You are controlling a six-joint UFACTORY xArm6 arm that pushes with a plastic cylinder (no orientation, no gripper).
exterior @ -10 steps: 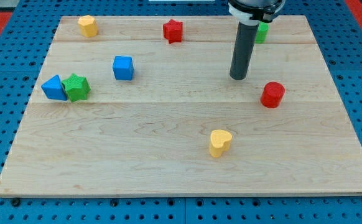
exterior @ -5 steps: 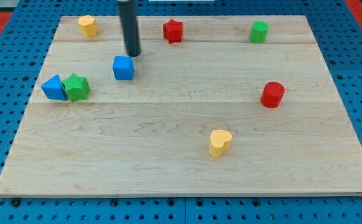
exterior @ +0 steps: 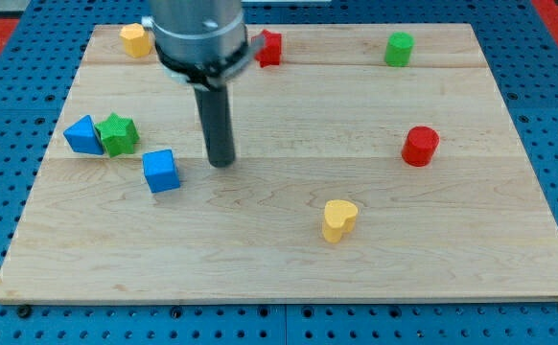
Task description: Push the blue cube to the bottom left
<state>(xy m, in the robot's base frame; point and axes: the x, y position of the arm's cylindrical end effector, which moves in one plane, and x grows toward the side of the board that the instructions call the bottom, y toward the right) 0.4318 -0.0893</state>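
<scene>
Blue cube (exterior: 161, 171) sits left of bench (exterior: 289, 259) centre, just beside my tip (exterior: 221, 163) on its right. The tool is a bare rod, nothing pinched. Pushing is midway; next, get behind it and drive toward the bottom-left corner.

Dark rod (exterior: 220, 125) (grey, perhaps metal collar)

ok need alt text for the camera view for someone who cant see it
My tip rests on a wooden board, just to the view's right of the blue cube and apart from it. A blue triangular block and a green star sit together near the view's left edge.
</scene>
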